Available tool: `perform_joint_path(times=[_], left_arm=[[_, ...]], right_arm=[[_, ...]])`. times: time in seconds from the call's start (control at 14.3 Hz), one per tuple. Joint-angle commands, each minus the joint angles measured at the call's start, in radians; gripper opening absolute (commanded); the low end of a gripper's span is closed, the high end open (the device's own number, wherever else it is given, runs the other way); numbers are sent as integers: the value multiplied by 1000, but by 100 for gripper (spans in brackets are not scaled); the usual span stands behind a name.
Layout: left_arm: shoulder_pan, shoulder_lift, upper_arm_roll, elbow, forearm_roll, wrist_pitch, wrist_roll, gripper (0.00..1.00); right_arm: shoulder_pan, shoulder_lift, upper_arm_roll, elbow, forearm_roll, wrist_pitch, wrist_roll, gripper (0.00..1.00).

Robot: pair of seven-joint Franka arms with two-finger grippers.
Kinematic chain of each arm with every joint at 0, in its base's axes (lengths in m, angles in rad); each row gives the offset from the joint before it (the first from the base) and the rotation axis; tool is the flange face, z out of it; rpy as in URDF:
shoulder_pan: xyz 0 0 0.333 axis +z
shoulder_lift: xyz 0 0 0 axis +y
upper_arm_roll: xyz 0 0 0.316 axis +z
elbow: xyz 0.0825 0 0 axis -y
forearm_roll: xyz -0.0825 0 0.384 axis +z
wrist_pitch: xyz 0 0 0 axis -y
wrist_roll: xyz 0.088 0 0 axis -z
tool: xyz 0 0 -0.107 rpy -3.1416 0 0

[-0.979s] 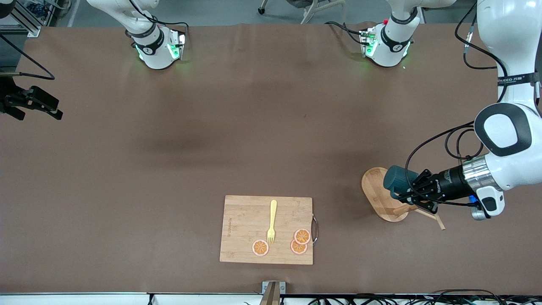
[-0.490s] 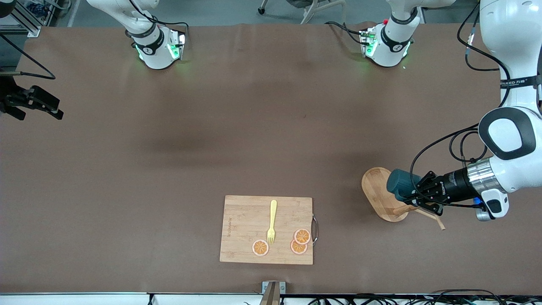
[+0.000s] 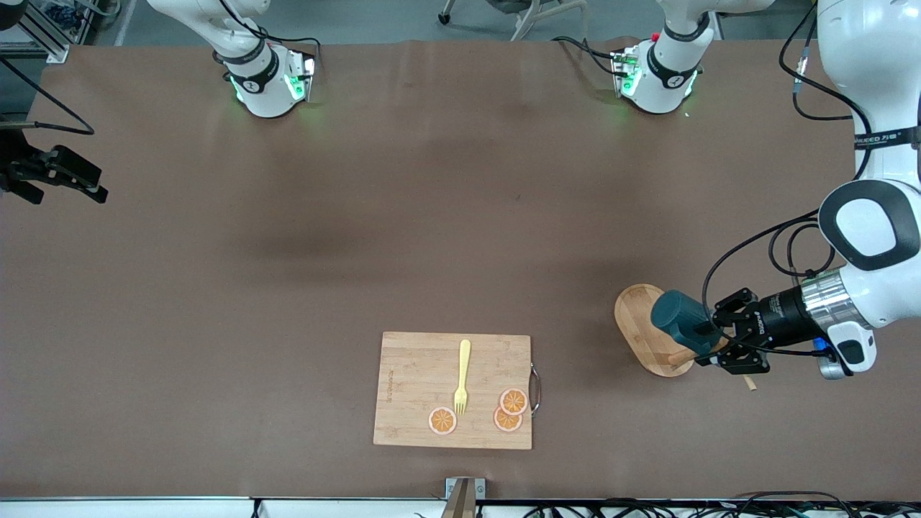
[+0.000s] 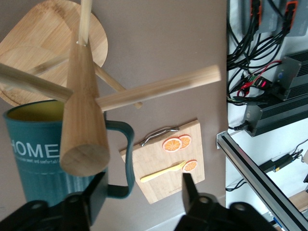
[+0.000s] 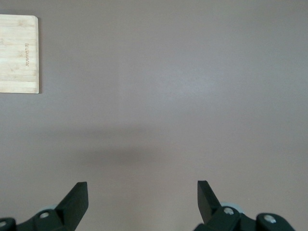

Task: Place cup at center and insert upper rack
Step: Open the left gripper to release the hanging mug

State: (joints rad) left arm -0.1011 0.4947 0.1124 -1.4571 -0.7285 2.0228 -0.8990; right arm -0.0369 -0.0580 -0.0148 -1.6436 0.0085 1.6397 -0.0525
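We are finding the cup (image 3: 676, 321) lying on its side at the top of the upper rack (image 3: 642, 329), at about 4 o'clock from the table's (image 3: 403, 237) centre, toward the left arm's end. In the left wrist view the cup's handle (image 4: 126, 159) is sitting beside the rack's central post (image 4: 83, 115), which is pointing at the camera and covering part of the mug; we cannot tell whether the handle is hooked on a peg (image 4: 159, 89). The left gripper (image 3: 722, 335) is hanging just at the cup's 3 o'clock, over the rack's pegs, its fingers (image 4: 188, 188) standing apart and clear of the cup. The rack's lower pegs are largely hidden under this gripper in the front view.

The right gripper (image 3: 70, 178) is waiting over the table's edge at 9 o'clock, its body cut off by the frame; its fingers (image 5: 208, 193) are spread with bare table between them.

At 6 o'clock the cutting board (image 3: 453, 390) is carrying a yellow fork (image 3: 461, 377) and three orange slices (image 3: 513, 401), two of them overlapping.
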Motion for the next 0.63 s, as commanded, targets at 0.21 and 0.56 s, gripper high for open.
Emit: perform_joint_path(times=[0.21, 0.56], left_arm=[[4, -48, -5, 20, 155, 0, -11, 100], [6, -154, -5, 12, 341, -71, 73, 100]], right_arm=[[-4, -5, 4, 4, 8, -29, 7, 100], [-8, -5, 4, 4, 8, -37, 8, 100]])
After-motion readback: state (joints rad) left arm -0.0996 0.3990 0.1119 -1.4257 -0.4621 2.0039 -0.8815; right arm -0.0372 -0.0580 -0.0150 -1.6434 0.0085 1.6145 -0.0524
